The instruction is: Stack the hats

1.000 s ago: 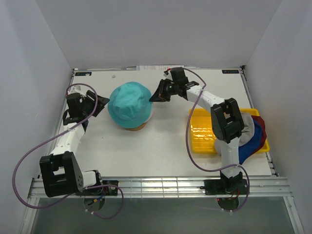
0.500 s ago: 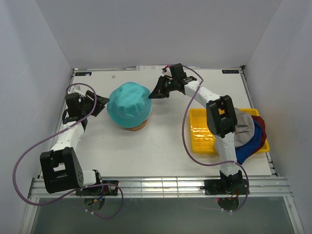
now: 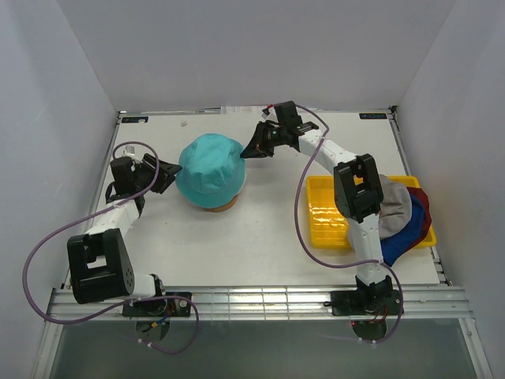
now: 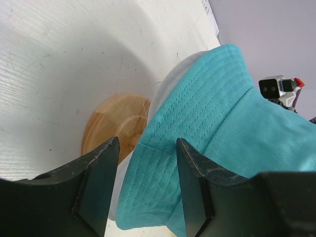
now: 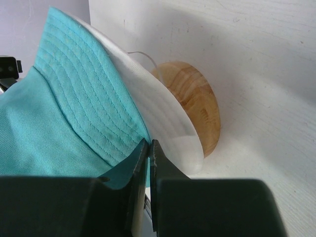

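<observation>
1. The teal fabric bucket hat point(image 3: 209, 170) sits over the round-headed wooden stand point(image 3: 218, 207), left of the middle of the desk point(image 3: 260, 245). The right fingers point(image 3: 254, 150) are pressed together on its brim, on the right side. They hold only a thin fold at their very tips, so a firm pull could let the cloth slide out.
2. The left fingers point(image 3: 164, 175) stand apart with the brim's left side between them, gripping nothing. Closing too shallow would likely catch only the hem. Closing too deep might pinch the stand's pale head under the fabric.
3. With just one side held, a tug would probably drag the hat askew. It could also tip the stand, which seems to rest loose on its small base.
4. A grey hat point(image 3: 398, 204), a royal blue hat point(image 3: 404, 243) and a dark red hat point(image 3: 426, 207) lie heaped at the right end of the yellow plastic tray point(image 3: 323, 209), near the desk's right edge. They spill over the tray's rim. The right arm crosses above them and may snag a floppy brim.
</observation>
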Tool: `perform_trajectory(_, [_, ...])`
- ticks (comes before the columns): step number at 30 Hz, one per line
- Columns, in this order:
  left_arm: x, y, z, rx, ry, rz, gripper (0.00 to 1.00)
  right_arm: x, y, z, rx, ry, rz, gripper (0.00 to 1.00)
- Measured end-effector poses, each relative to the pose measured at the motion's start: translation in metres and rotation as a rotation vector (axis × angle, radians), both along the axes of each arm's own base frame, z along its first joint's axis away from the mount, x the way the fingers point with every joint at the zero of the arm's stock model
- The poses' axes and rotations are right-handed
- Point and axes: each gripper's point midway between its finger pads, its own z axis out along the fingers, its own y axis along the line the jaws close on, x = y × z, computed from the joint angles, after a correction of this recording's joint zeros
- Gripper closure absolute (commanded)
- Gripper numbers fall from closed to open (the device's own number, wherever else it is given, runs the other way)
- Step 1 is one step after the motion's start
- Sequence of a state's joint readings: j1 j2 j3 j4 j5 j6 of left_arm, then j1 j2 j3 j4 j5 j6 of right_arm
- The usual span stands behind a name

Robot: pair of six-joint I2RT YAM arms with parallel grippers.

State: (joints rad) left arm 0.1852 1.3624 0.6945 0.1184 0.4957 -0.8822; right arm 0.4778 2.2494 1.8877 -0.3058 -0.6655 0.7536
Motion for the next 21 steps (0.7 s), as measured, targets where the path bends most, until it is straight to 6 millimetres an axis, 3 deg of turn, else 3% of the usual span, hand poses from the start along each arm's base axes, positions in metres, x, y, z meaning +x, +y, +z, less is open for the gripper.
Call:
perform_trajectory(8, [0.0044,0.0003,0.0072,-0.019,-0.026,0.012,0.58,0.0001,0.0,0.0001,0.0,-0.001,0.0,0.92])
perform_trajectory(17, [0.0034,0.0005,0.0034,-0.045,-0.013,0.028,0.99,-0.0005,-0.0008,-0.002,-0.003,0.003,0.0,0.92])
perform_trajectory(21, [0.0041,0.0009,0.0035,-0.047,-0.017,0.032,1.0,-0.0015,-0.0014,-0.0047,-0.006,0.008,0.0,0.92])
